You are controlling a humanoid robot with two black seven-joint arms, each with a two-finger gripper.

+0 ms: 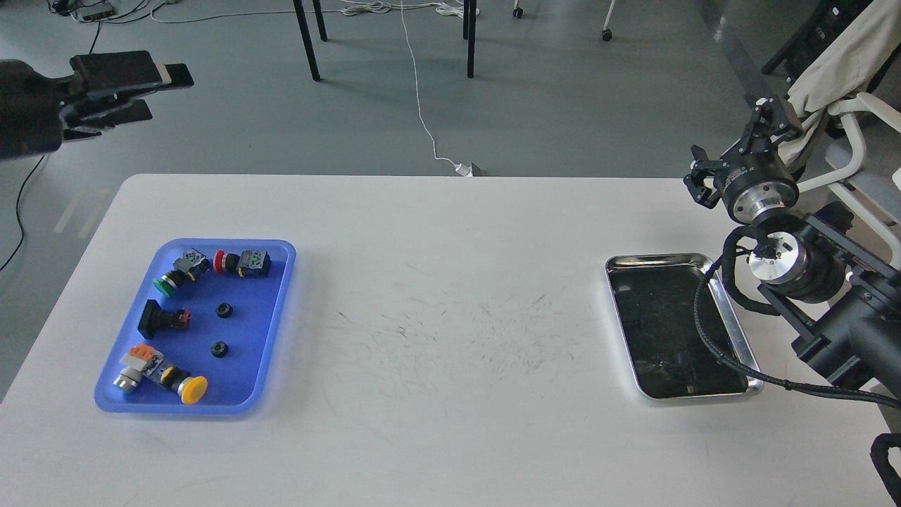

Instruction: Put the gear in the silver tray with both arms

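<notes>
The left black two-finger end effector (158, 91) hovers open, empty, beyond the white worktop (436, 352). Two small black gears (224, 310) lie in the blue plastic tray (278, 296). The shiny silver metal tray (658, 260) sits far right; the right end effector (732, 151) is open and empty.

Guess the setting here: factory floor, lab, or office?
Most likely a robotics lab or test room. A plain white table holds a blue tray of push-button switches and small parts and a silver tray; loose cables trail over the grey floor among furniture legs, with a chair at the right.
</notes>
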